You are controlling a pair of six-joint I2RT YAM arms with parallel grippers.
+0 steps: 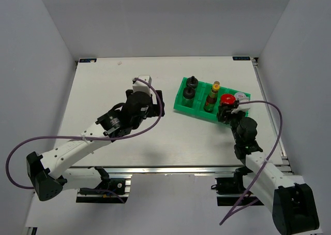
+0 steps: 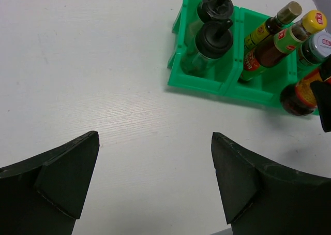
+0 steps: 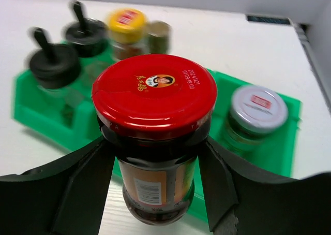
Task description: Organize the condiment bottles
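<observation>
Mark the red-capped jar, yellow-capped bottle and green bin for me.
red-capped jar (image 3: 154, 92): right wrist view, centre of the red lid.
yellow-capped bottle (image 3: 125, 23): right wrist view, top of the yellow cap.
green bin (image 2: 199, 81): left wrist view, front wall of its left compartment.

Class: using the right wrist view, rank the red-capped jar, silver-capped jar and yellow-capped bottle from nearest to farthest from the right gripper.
1. Red-capped jar: held between the jaws.
2. Silver-capped jar: just behind, to the right.
3. Yellow-capped bottle: far back, left, blurred.

Glossy red-capped jar (image 3: 155, 142), green plastic bin (image 2: 199, 84)
</observation>
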